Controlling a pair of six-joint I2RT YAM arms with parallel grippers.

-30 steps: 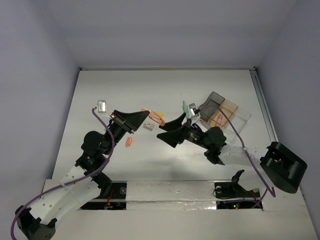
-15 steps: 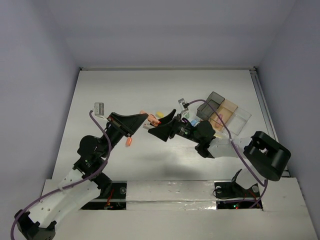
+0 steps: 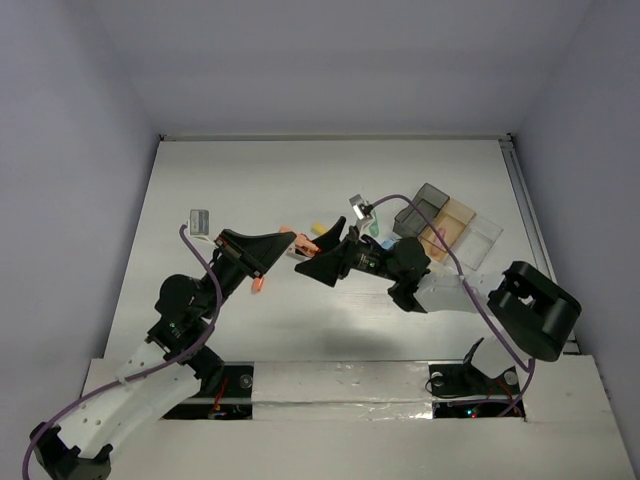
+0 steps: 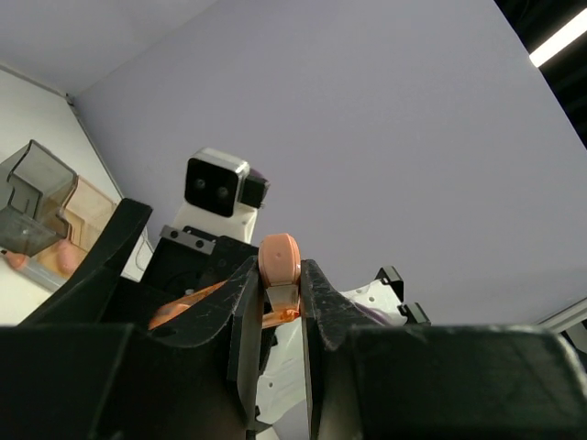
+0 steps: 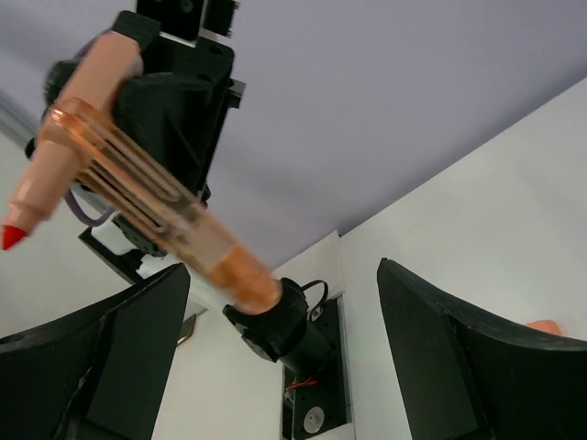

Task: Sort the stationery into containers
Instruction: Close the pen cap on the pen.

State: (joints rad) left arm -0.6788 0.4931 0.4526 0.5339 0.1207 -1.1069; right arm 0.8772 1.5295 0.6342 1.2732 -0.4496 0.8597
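My left gripper [image 3: 288, 241] is shut on an orange marker-like piece of stationery [image 3: 304, 243], raised off the table. In the left wrist view the fingers pinch its rounded end [image 4: 280, 264]. My right gripper [image 3: 320, 250] faces it from the right, open, with one finger on either side of the piece's tip. In the right wrist view the orange piece [image 5: 138, 192] slants across the upper left, above the gap between the spread fingers [image 5: 119, 353]. The containers [image 3: 446, 226], a row of dark, tan and clear bins, stand at the right and show again as containers [image 4: 41, 213] in the left wrist view.
A small orange piece [image 3: 257, 284] lies on the table below the left gripper. A yellow piece [image 3: 318, 226] and green and blue pieces [image 3: 379, 232] lie behind the right arm. The tan bin holds pink pieces [image 3: 438, 238]. Side walls border the white table [image 3: 330, 170].
The right arm has shifted slightly left, its open fingers now flanking the orange piece held by the left gripper. The left gripper has shifted slightly.
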